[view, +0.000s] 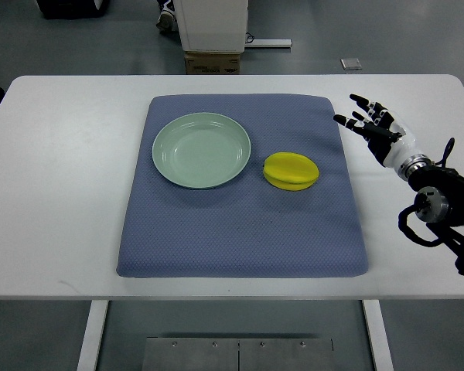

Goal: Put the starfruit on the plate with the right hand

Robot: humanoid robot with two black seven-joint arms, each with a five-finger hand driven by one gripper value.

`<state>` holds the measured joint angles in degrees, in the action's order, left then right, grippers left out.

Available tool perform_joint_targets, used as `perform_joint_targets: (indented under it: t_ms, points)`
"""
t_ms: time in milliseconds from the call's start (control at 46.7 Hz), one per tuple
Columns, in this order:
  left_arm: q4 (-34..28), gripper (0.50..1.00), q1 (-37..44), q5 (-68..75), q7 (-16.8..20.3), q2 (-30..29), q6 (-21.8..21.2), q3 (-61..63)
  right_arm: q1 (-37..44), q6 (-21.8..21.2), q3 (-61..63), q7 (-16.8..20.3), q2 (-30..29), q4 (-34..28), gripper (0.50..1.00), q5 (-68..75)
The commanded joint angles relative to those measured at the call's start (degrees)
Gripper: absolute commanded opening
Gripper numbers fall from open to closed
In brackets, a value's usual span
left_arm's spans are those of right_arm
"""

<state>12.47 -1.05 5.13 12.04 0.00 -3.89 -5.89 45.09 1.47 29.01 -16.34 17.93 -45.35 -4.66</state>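
A yellow starfruit lies on the blue mat, just right of a pale green plate. The plate holds nothing. My right hand hovers over the white table right of the mat, its fingers spread and holding nothing. It is to the right of the starfruit and a little farther back, apart from it. The left arm is out of view.
The blue mat covers the middle of a white table. A cardboard box and a white stand sit on the floor beyond the table's far edge.
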Motion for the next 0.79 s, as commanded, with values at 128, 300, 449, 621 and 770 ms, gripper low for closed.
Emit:
perform_joint_targets:
  t_ms: [128,300,449,621,770]
  points:
    - [0.0,1.0,0.0,0.1,0.0,0.0,0.0,0.0,0.0,-0.1,0.0,0.0,-0.1,0.1,1.0,0.0]
    - [0.0,1.0,0.0,0.1,0.0,0.0,0.0,0.0,-0.1,-0.1,0.0,0.0,0.0,0.1,1.0,0.0]
    - [0.0,1.0,0.1,0.1,0.0,0.0,0.0,0.0,-0.4,-0.1,0.0,0.0,0.0,0.2,1.0,0.0]
    - [0.0,1.0,0.1,0.1,0.0,0.0,0.0,0.0,-0.4,-0.2,0.0,0.0,-0.2,0.7,1.0,0.0]
    - [0.0,1.0,0.1,0.1,0.0,0.0,0.0,0.0,-0.5,-0.2,0.0,-0.1,-0.2,1.1,1.0,0.0]
